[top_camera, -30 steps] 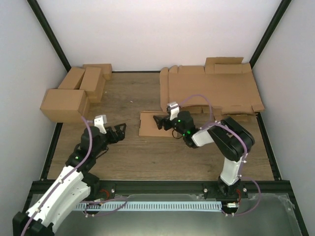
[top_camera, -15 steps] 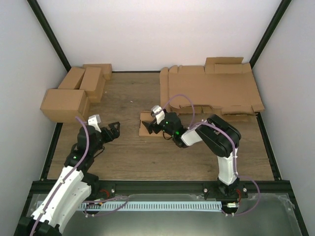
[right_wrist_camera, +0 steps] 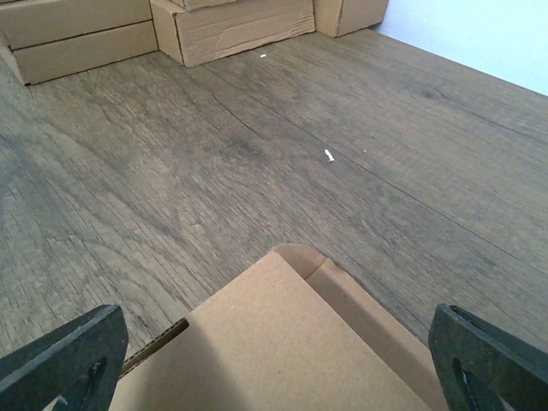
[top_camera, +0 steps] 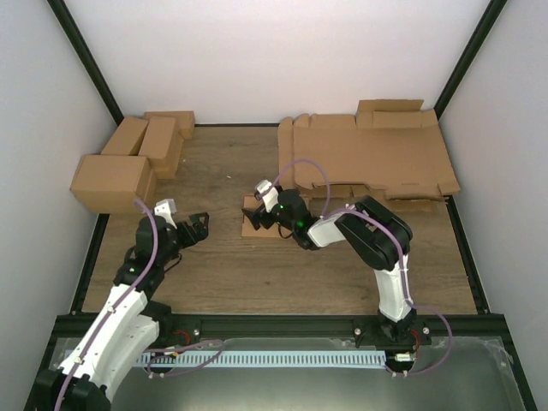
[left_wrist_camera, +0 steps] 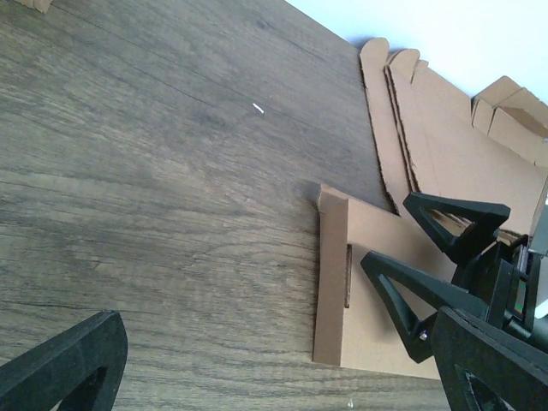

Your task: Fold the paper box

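Nearest, the two arm bases sit on the black rail at the near edge, with a broad stretch of bare wooden tabletop beyond them. Slightly further in, on the left, the left gripper hovers over bare wood with its fingers spread wide apart and nothing between them. Open wood separates it from the paper box. That box is a small flat brown cardboard sheet lying near the middle of the tabletop, with a narrow strip folded along its left edge and a slot beside that strip. The right arm reaches across from the right, and the right gripper sits low over the sheet's left part, fingers wide apart and closed on nothing; whether they touch the cardboard cannot be told. Wood lies free to the left of the sheet and in front of it. Its far right corner comes close to the pile of flat sheets, which fills the far right corner up to the frame. At the far left, the finished boxes crowd the left edge, leaving an open lane of wood between the two stacks. Compared with a second ago, the right gripper has travelled leftward along the sheet, the left gripper has drawn back slightly to the left, and the sheet lies where it was.
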### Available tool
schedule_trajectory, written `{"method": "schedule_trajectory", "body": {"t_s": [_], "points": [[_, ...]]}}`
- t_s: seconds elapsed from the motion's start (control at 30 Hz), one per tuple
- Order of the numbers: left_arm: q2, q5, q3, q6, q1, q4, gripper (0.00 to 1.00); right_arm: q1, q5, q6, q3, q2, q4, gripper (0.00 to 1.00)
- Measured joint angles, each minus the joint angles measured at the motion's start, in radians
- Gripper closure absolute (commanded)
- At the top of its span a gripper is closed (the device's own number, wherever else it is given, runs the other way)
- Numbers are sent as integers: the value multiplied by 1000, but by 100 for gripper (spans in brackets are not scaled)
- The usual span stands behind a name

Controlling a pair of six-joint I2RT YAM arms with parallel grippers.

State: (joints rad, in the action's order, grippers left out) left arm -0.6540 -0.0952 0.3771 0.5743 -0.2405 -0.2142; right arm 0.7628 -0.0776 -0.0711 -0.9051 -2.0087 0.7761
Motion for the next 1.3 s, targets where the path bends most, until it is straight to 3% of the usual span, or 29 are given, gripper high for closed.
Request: {"method": "schedule_trajectory", "body": {"t_s": [0.47,0.67,0.73,0.83,1.03,1.3], "points": [[-6,-4,-1,-13,13,3,0,0,-6,-3,-53,-19,-75,0],[-14,-3,-1,-25,18,3,0,1,-82,-5,-397,-164,-277,0],[-18,-3,-1,-27,19,3,0,0,-114,-9,-437,-178,-295,0],[-31,-4,0,-29,23,4,0,4,-156,-28,-374,-141,-264,0],[-101,-52,0,-36,48,30,0,28,-161,-40,-74,94,-212,0],[-321,-190,58,-68,71,77,0,-28,-108,45,134,440,-219,0]]}}
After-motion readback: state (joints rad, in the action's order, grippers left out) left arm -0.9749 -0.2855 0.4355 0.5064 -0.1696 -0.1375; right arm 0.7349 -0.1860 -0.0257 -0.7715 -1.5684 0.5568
